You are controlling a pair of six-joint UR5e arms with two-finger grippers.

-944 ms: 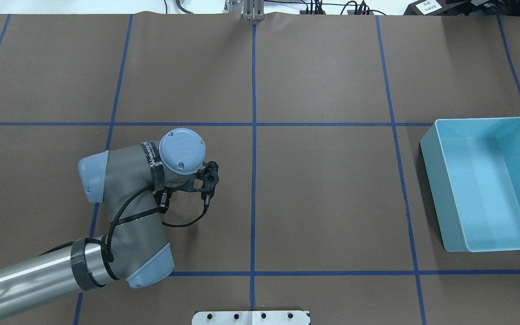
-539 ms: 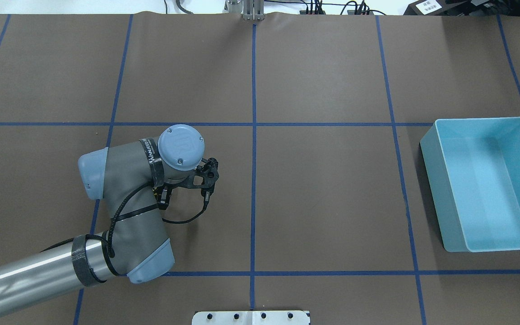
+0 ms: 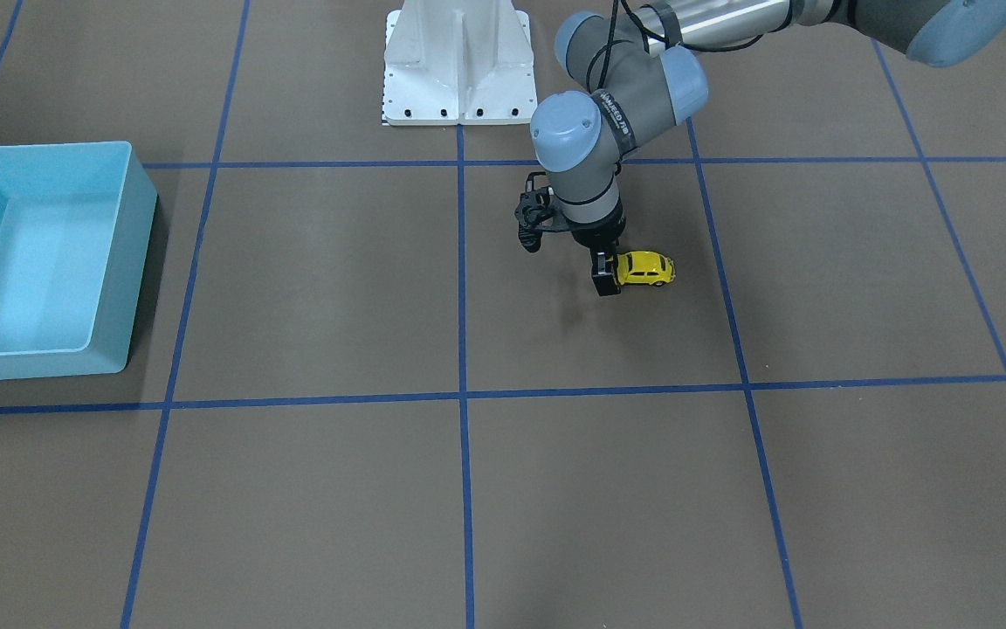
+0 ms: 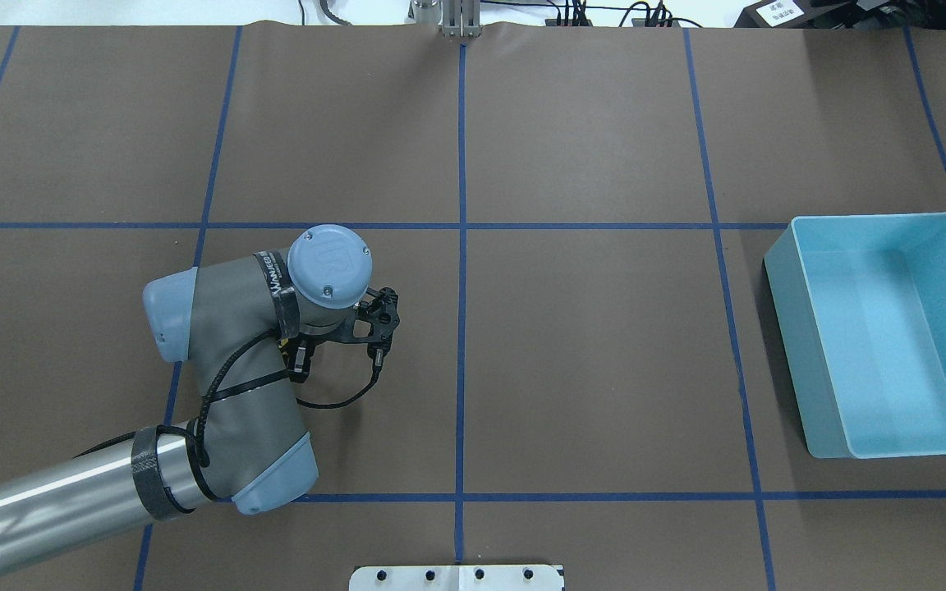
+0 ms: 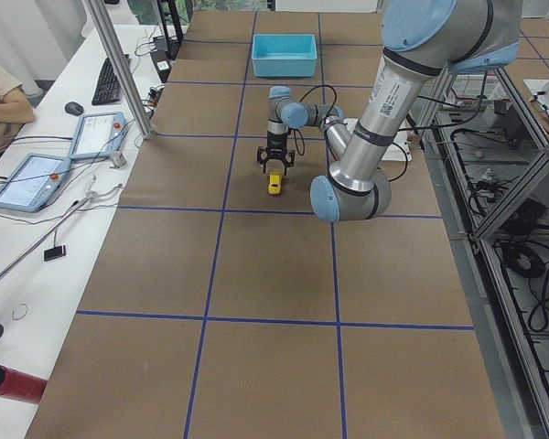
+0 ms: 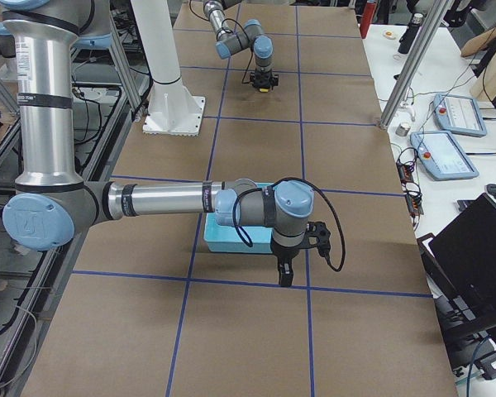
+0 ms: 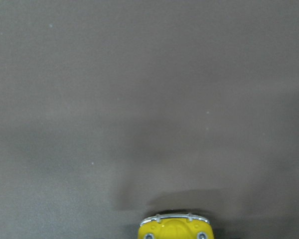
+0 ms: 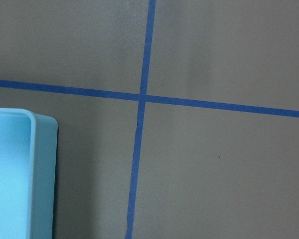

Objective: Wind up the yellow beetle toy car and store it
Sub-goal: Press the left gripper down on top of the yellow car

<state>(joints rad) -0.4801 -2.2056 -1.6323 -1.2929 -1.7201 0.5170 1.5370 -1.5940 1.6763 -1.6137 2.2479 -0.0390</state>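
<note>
Yellow beetle toy car point(image 3: 645, 268) sits on the desk point(image 3: 555, 489) beside our left pincer point(image 3: 606, 284); we cannot tell its grip

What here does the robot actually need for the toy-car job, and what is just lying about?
For the job:
- car
- blue bin
- left gripper, at the car
- right gripper, beside the bin

Lying about, on the side bench:
- keyboard
- mouse
- tablets

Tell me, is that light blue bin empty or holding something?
Empty. The light blue bin shows a bare floor from overhead; the yellow car stands on the table.
</note>
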